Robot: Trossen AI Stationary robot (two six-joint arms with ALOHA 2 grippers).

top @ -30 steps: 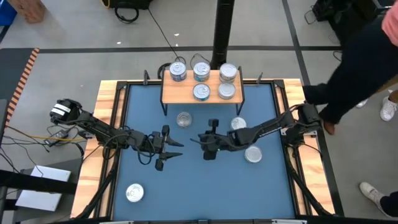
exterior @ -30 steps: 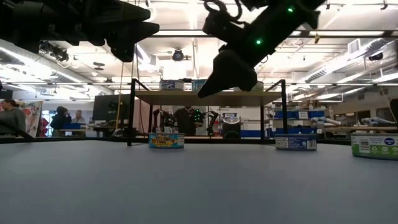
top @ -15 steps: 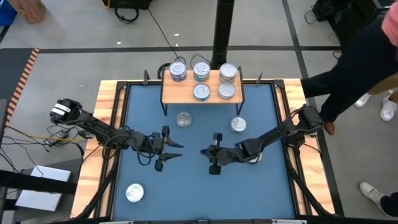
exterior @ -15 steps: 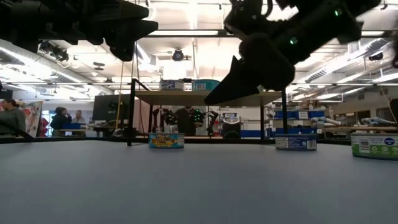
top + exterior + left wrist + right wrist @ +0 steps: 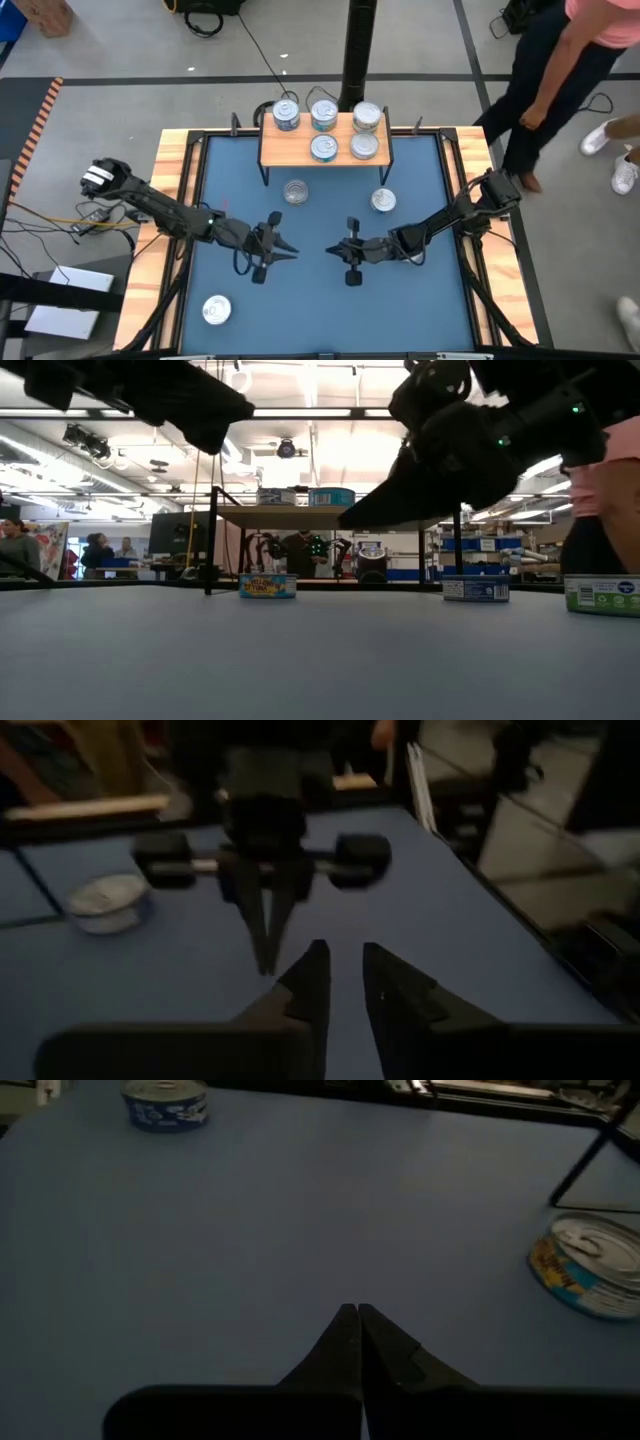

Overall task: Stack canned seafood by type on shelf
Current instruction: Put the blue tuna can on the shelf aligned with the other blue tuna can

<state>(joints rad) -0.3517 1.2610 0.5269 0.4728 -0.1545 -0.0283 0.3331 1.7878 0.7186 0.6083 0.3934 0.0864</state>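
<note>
The shelf [image 5: 325,140], a light-wood board on thin black legs, stands at the mat's far edge with several silver-topped tins on it. Loose tins rest on the blue mat: one [image 5: 296,191] before the shelf, one [image 5: 384,201] to its right, one [image 5: 217,311] near the front left. In the low view a green-labelled tin [image 5: 602,595] lies at the right. My left gripper [image 5: 288,249] hovers mid-mat, its fingers [image 5: 345,975] a narrow gap apart with nothing between them. My right gripper [image 5: 333,250] faces it tip to tip, shut [image 5: 358,1318] and empty, clear of the mat.
My right arm [image 5: 430,230] lies over the mat's right part. Wooden rails [image 5: 175,200] edge the mat. A person [image 5: 560,70] walks beyond the table's right far corner. Bare blue mat [image 5: 330,310] spreads toward the near edge.
My right gripper has sunk and gone toward the near edge, tipping its fingers lower, staying shut; its arm now covers the tin at the right. My left gripper has edged toward the near edge and its fingers have drawn closer together. The person has stepped along the right side.
</note>
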